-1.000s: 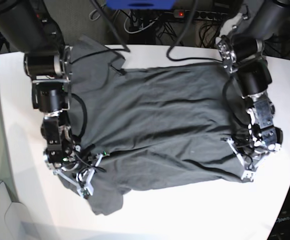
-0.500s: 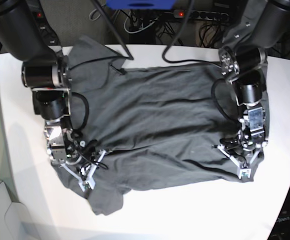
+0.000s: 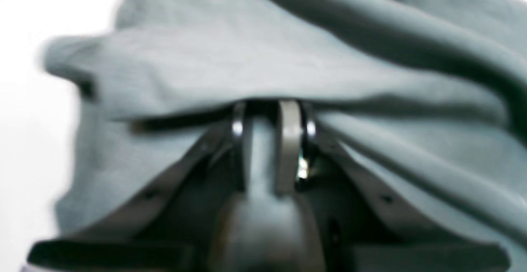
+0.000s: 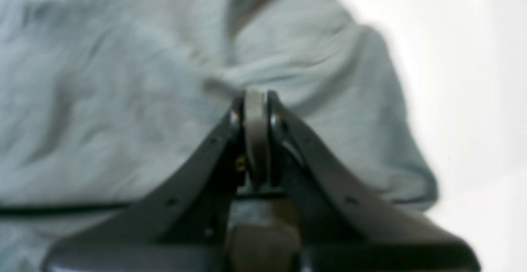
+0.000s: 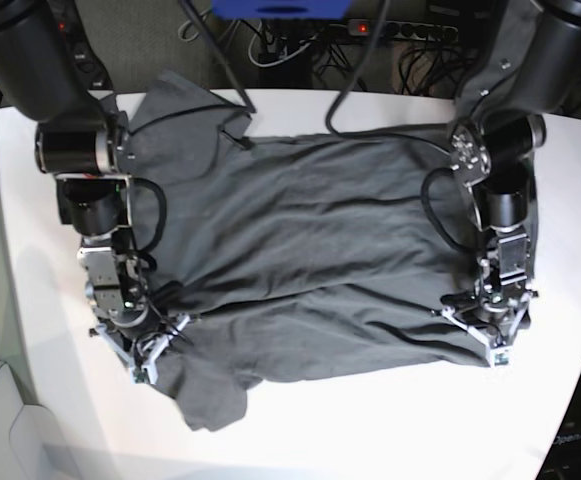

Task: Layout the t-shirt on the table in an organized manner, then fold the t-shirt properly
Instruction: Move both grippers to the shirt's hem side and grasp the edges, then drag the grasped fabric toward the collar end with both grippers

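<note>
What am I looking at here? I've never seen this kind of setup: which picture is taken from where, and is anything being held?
This is a two-armed robot working at a white table. The base view looks down from above; the other two pictures come from cameras mounted on each wrist, looking along the tool. A dark grey t-shirt lies spread on the table, wrinkled, one sleeve hanging past the far edge. The right tool, on the base view's left, is shut on the shirt near a sleeve. The left tool, on the base view's right, is partly open at the shirt's opposite edge; its wrist view shows cloth over the fingertips. Cables lie behind the table.
</note>
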### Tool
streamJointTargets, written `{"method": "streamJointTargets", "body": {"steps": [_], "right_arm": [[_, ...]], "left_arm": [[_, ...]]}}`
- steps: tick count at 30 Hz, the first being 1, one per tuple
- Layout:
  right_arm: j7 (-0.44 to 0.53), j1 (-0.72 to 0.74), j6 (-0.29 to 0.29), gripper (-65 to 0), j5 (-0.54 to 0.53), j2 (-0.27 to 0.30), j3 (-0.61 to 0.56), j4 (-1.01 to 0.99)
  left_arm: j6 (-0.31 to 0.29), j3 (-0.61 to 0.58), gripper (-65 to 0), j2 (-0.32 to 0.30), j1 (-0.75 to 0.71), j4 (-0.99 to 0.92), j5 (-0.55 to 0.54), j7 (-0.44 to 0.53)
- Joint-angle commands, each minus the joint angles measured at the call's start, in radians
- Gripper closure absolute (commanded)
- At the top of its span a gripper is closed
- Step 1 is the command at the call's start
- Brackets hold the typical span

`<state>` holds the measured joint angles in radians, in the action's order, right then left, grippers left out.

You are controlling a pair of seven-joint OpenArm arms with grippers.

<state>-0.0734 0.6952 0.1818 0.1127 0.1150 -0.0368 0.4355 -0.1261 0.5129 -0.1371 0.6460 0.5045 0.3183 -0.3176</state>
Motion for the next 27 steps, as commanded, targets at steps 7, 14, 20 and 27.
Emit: {"method": "streamJointTargets", "body": {"steps": [7, 14, 20, 27], "right_arm": [[0.044, 0.037, -0.008, 0.0, -0.011, 0.005, 0.007, 0.087], [-0.076, -0.095, -0.008, 0.0, -0.014, 0.035, 0.008, 0.383], [-0.240, -0.348, -0.008, 0.0, -0.014, 0.044, 0.056, 0.777], [-0.283, -0.549, -0.005, 0.0, -0.014, 0.035, 0.056, 0.917]], "left_arm": [[0.003, -0.001, -10.8, -0.008, 0.064, 0.101, -0.001, 0.027], [-0.002, -0.004, -10.8, 0.052, -0.021, 0.466, -0.001, -0.232], [-0.148, -0.009, -10.8, 0.143, -0.249, 0.843, -0.001, -0.441], [-0.235, -0.010, -10.8, 0.179, -0.495, 1.054, 0.000, -0.545]]}}
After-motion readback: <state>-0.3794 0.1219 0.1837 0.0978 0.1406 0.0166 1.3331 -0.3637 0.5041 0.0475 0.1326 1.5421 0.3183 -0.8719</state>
